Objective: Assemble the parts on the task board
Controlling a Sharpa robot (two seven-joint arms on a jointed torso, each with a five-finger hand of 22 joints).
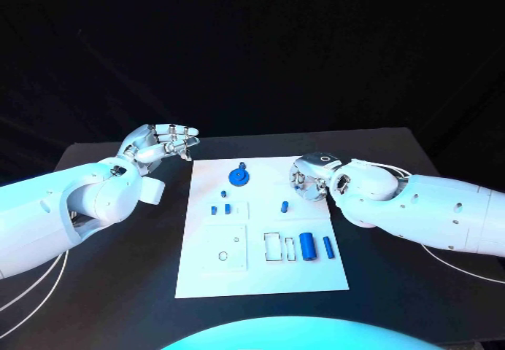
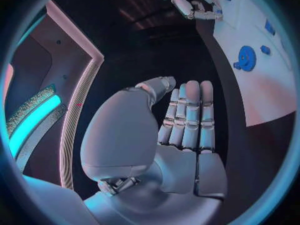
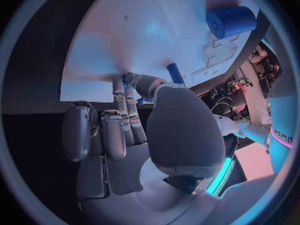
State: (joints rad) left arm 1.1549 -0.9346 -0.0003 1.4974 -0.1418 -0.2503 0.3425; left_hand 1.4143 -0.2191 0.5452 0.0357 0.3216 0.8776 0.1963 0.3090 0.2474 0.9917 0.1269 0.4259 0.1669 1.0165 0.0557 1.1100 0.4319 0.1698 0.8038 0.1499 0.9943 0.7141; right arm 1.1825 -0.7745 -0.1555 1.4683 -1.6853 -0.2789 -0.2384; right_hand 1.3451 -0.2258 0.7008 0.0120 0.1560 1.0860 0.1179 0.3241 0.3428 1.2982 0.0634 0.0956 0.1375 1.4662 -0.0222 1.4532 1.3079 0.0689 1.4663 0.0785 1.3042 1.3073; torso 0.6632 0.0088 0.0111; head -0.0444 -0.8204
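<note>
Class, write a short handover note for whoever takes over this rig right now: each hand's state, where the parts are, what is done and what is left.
Left hand: open, holding nothing, raised off the board's far left corner.
Right hand: at the board's right edge, fingertips down by a small blue peg; whether it grips the peg cannot be told.
Task board: a blue disc at the far end, small blue pieces left of centre, a blue cylinder and a blue bar lying near the right.
Done: unclear. Left: the cylinder and bar lie loose.
</note>
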